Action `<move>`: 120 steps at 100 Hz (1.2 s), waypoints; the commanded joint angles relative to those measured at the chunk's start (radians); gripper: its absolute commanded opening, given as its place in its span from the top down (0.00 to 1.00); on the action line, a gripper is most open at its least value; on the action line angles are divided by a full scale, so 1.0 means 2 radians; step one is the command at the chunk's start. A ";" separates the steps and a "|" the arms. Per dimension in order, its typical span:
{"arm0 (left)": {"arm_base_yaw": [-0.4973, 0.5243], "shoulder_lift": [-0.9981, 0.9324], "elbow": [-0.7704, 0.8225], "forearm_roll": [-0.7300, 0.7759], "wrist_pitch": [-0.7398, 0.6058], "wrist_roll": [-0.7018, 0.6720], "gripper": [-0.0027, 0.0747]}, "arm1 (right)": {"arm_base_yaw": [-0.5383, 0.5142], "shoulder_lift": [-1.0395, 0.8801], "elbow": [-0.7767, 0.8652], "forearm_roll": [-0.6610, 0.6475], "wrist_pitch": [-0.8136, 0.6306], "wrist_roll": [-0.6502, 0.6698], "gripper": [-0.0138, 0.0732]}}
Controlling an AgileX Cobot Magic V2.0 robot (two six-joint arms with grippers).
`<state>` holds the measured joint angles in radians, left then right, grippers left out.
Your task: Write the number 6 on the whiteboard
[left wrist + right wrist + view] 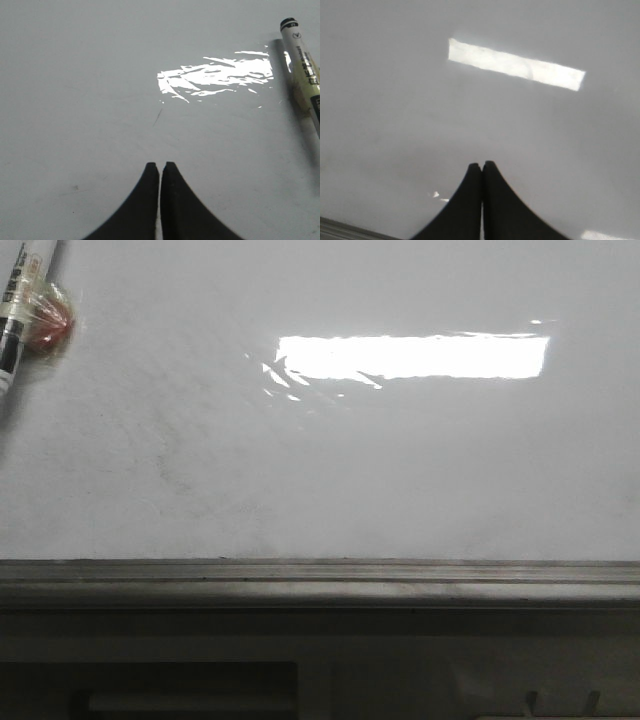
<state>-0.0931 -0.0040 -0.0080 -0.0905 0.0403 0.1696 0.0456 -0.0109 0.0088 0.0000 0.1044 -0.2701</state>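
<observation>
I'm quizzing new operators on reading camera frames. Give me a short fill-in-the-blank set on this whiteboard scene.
1. The marker lies at the board's far ____ corner in the front view.
2. The left claw and right claw are both ____ and hold nothing.
3. The whiteboard shows ____ drawn digit so far.
4. The bright rectangle on the board is ____, not ink.

Missing words: left; shut; no; glare
</observation>
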 commanded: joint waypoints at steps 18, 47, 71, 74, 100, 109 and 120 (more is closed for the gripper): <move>0.001 -0.015 0.024 -0.018 -0.037 -0.004 0.99 | -0.002 -0.008 0.011 0.050 -0.052 -0.001 0.92; 0.001 -0.015 0.024 -0.175 -0.046 -0.004 0.99 | -0.002 -0.008 0.011 0.222 -0.079 -0.001 0.92; 0.001 -0.015 0.014 -0.349 -0.092 -0.004 0.99 | -0.002 -0.008 -0.004 0.320 -0.045 -0.001 0.92; 0.001 -0.015 0.007 -0.349 -0.085 -0.004 0.99 | -0.002 -0.008 -0.012 0.320 -0.034 -0.001 0.91; 0.001 0.066 -0.137 -0.247 0.082 0.003 0.99 | -0.002 0.102 -0.138 0.300 0.097 -0.001 0.91; 0.001 0.126 -0.190 -0.211 0.139 0.003 0.99 | -0.002 0.164 -0.187 0.293 0.140 -0.003 0.91; 0.001 0.188 -0.231 -0.208 0.171 0.003 0.99 | -0.002 0.214 -0.227 0.293 0.162 -0.024 0.92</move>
<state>-0.0931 0.2763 -0.3913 -0.5170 0.3773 0.1734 0.0456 0.3393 -0.3569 0.5874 0.4359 -0.2788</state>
